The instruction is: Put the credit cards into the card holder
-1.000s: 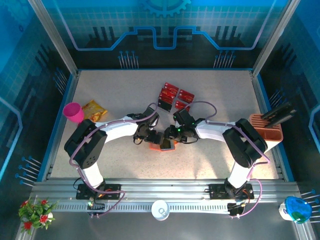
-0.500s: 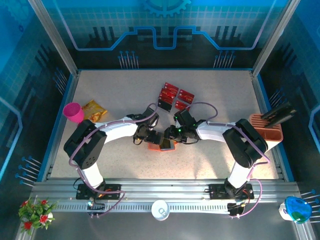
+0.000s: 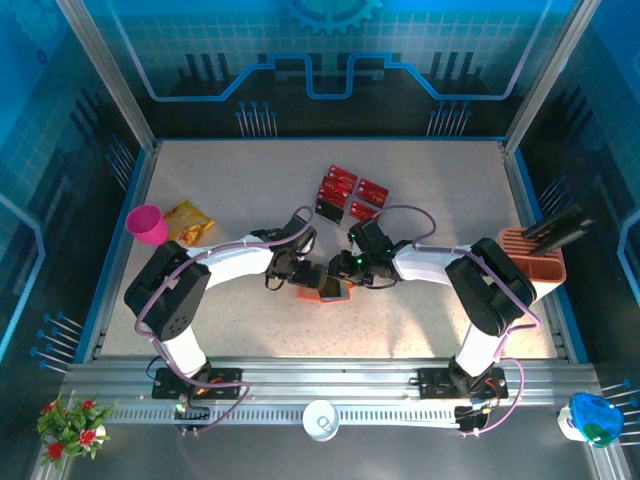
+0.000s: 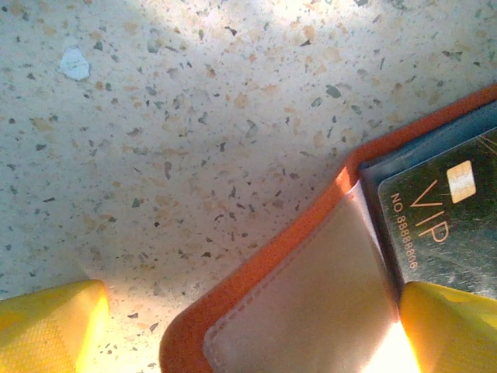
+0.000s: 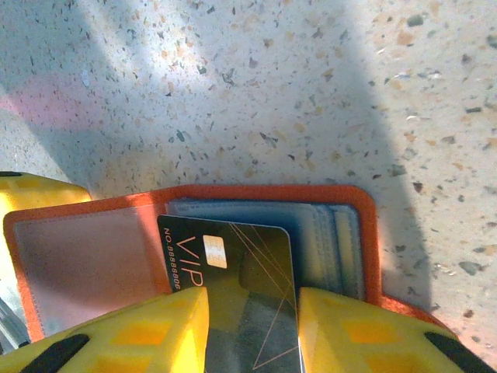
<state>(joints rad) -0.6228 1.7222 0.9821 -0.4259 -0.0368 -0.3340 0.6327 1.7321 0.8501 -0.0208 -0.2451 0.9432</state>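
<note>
Right gripper (image 5: 250, 311) pinches VIP card (image 5: 233, 252) over card holder (image 5: 365, 233); best slid flat, square into grey pocket (image 5: 330, 237), left gripper (image 4: 248, 334) (fingers wide, one on the flap) steadying.

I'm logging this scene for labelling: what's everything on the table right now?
credit cards: at least four, red, clustered mid-table beyond the arms
VIP card: one, dark, over the open card holder
card holder: one, orange-red, between the grippers
cup: one, pink, left
snack bag: one, yellow-orange, beside cup
rack: one, orange, right edge
left gripper: yellow fingers, open, at holder's corner
right gripper: yellow fingers, shut on VIP card
</note>
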